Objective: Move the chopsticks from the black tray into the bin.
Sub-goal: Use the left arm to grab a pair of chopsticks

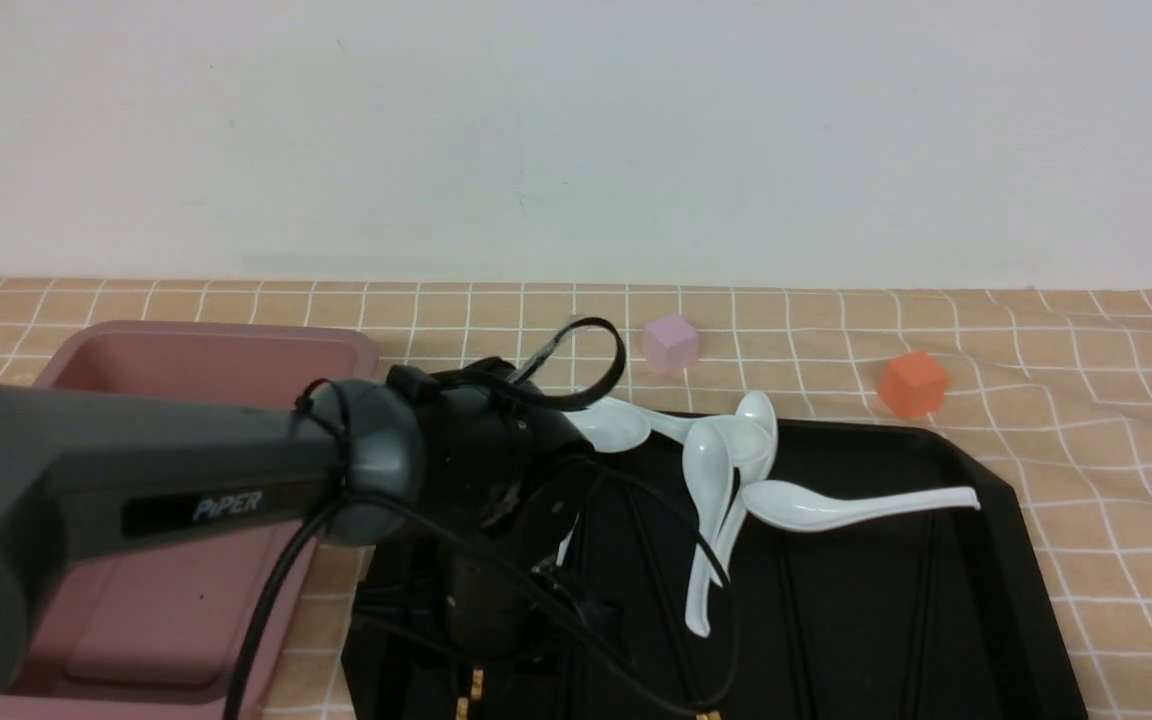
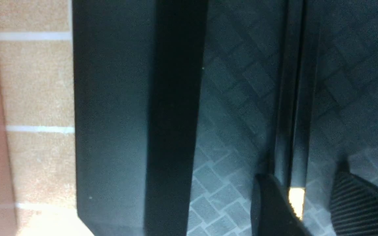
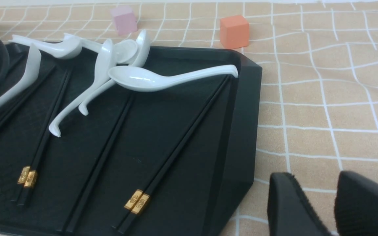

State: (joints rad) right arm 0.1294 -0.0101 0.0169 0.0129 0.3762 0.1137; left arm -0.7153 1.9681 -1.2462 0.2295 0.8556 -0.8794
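1. Front view: your left arm (image 1: 136,470) reaches over the black tray (image 1: 996,520), on the side nearest the bin (image 1: 206,350). Its wrist hides the jaws, and chopsticks (image 1: 476,685) lie beneath it.
2. Left wrist view: your left gripper (image 2: 307,193) is released, its fingers straddling one chopstick pair that lies flat on the tray.
3. Right wrist view: your right gripper (image 3: 331,203) sits over the cloth (image 3: 323,114), jaws apart and empty. The tray and its chopsticks lie beside it.

"PiPER" on left arm (image 1: 136,470); no other legible txt.

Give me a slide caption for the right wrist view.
Chopsticks and white spoons lie in the black tray; the right gripper hovers beside it.
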